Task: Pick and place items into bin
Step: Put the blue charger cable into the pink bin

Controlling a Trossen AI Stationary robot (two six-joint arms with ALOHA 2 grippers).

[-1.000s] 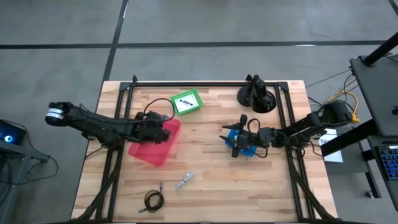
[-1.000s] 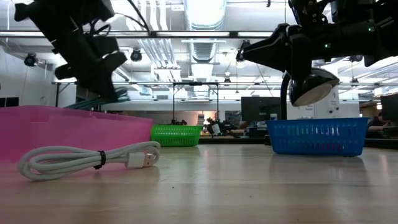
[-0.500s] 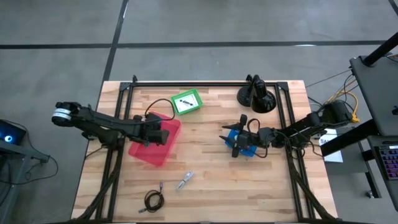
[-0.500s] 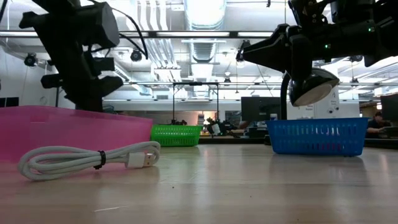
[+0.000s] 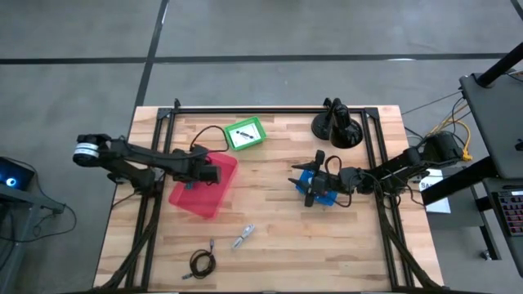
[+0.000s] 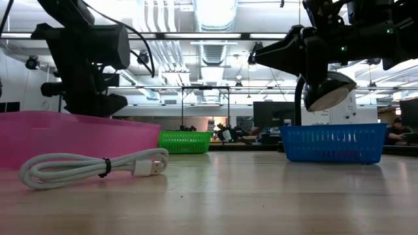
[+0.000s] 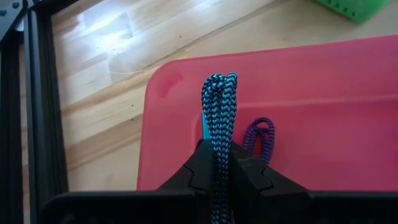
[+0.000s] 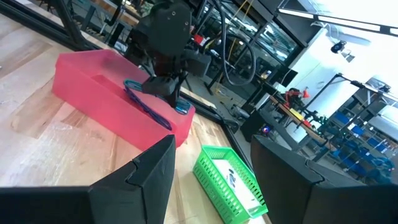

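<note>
Your left gripper (image 7: 219,167) has pulled back slightly toward frame left in the high view over the last second: it hung over the upper middle of the red bin (image 5: 189,201) then, and still sits above that part, more upright in the low view. Its fingers are pinched together on a teal braided cable (image 7: 219,118), which stands up out of the jaws over the bin floor. A purple braided cable (image 7: 259,138) shows just beside it, but you cannot tell from these pictures whether it lies in the bin or hangs from the gripper. So the cable is over the bin and not yet let go; judging by that, the drop is the step in hand.

The right gripper (image 8: 211,174) waits over the blue basket (image 5: 317,189) right of centre, fingers partly open, unchanged.

Left on the table: a black coiled cable (image 5: 202,262) at lower centre-left and, just right of it, the white cable (image 6: 91,166) in the low view's foreground. The green basket (image 5: 245,134) sits near the bin's upper right corner.

For room: the bin's left wall is close under the left gripper, and the dark frame rail (image 7: 36,112) runs just beyond it. The open wood between bin and blue basket, and down toward the coiled cable, gives you the freest path.
</note>
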